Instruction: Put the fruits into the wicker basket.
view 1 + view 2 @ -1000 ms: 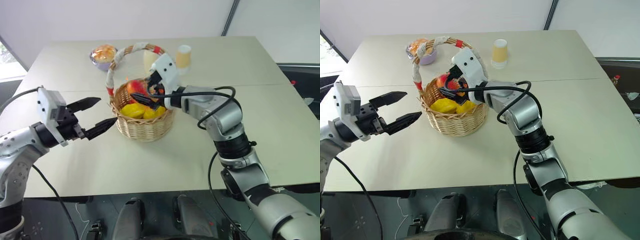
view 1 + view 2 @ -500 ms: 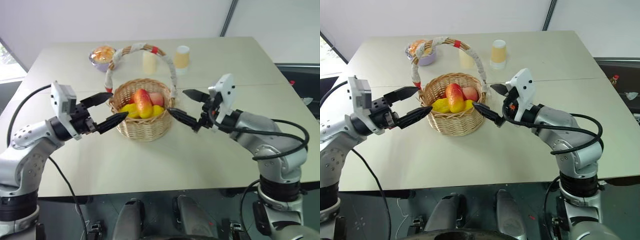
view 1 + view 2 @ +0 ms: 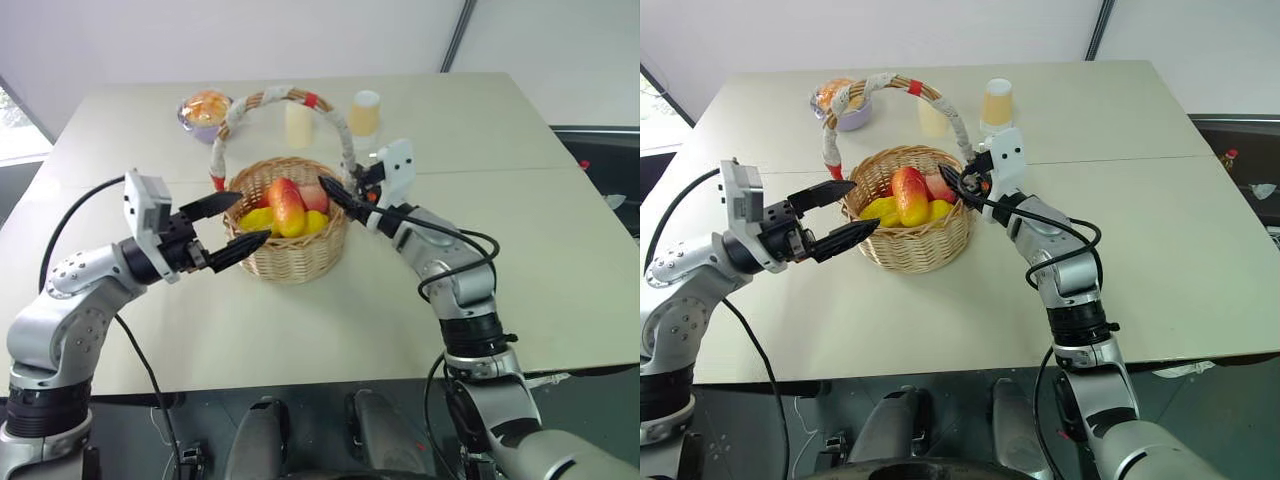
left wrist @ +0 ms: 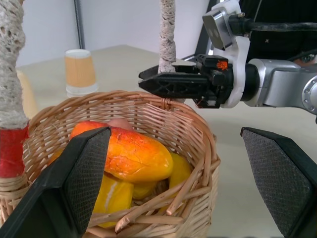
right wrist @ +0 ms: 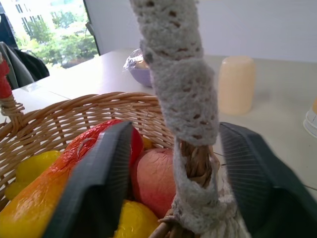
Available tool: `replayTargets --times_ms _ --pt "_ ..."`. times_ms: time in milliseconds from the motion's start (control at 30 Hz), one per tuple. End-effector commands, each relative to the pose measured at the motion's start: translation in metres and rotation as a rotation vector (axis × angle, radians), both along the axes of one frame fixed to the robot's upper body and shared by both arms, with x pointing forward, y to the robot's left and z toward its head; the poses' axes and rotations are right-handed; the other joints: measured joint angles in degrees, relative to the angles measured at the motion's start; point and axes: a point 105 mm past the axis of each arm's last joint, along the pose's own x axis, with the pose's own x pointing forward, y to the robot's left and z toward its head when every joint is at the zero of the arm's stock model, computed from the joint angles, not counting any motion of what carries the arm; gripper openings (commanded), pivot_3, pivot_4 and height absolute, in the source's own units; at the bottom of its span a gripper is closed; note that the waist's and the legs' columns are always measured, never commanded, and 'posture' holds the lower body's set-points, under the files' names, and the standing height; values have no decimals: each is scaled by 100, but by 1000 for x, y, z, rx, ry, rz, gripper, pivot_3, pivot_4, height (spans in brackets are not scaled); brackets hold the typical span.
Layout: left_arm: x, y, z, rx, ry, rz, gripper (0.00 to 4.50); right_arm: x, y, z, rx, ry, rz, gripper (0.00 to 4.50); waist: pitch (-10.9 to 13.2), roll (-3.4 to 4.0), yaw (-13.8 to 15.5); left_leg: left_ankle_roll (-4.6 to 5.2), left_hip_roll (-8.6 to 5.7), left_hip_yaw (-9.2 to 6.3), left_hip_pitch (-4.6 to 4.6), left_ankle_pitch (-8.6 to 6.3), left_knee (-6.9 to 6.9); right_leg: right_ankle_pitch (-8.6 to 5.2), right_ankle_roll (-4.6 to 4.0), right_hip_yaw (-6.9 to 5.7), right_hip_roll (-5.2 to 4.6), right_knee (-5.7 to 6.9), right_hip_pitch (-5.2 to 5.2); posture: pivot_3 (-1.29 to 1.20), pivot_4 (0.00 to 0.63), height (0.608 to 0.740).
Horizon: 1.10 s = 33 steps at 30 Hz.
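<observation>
- Plainly, the wicker basket (image 3: 290, 262) stands on the pale tabletop (image 3: 320, 330), roughly midway between the two arms, with its cloth-wrapped handle (image 3: 268, 98) arching high over it.
- The fruits lie inside it: a yellow-to-red mango (image 3: 285, 206) on top in the middle, a pink peach (image 3: 315, 197) just beside it on the right, and yellow fruits (image 3: 257, 218) underneath and to the left.
- The right tool (image 3: 326, 186) reaches in from the right over the basket's rim, at the foot of the handle.
- Its jaws are narrow and straddle that handle foot. The right wrist view shows a gap between one finger (image 5: 96, 183) and the wrapped cloth, with the peach visible through it.
- The left tool (image 3: 254, 217) hangs just off the basket's left wall, pointing at it. Its jaws are spread wide and hold nothing.
- The upper left fingertip is level with the rim, and the lower one is close against the weave.
- Behind the basket stand a purple bowl (image 3: 205, 110) with orange contents, a cream cup (image 3: 298, 125) and a tan cup (image 3: 365, 112), all apart from it.
</observation>
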Motion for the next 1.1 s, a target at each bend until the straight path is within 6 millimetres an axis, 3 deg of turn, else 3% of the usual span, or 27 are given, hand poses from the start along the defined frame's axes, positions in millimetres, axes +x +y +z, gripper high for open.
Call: replayTargets --times_ms 33,67,233,500,667,867,1100 --pt "-7 -1 10 4 -57 0 4500 -2 -2 21 38 -79 -7 512 0 0 -6 0 0 0 0 0 0 0 0 0 0 0 0 0 150 740" --pt "-8 -1 10 4 -55 1 4500 -3 -3 21 38 -83 -10 141 0 0 -8 0 0 0 0 0 0 0 0 0 2 1 0 0 150 740" --pt "-8 -6 10 -3 -54 -21 4500 -5 -30 36 33 -154 -127 146 1 1 -10 0 -1 0 2 0 0 0 0 -1 8 2 -1 0 150 740" --pt "-1 -19 9 -20 -42 -81 4500 -16 -188 52 -75 -210 -665 146 1 0 179 1 -12 8 -12 0 2 0 0 -3 -4 -11 -1 0 150 740" --pt "6 -32 10 -39 -44 -128 4500 -24 -261 42 -60 -167 -949 146 1 0 97 1 -10 22 -6 0 1 0 0 0 10 -13 0 0 150 740" --pt "11 -37 9 -47 -42 -145 4500 -25 -286 26 6 -130 -1037 146 1 6 -16 1 -4 22 3 0 0 0 -1 7 23 0 0 0 150 740" --pt "19 -25 5 -41 -30 -76 4500 -43 -286 31 -44 -150 -1027 3534 1 6 7 1 -3 21 0 0 1 0 0 8 20 1 0 0 150 740"
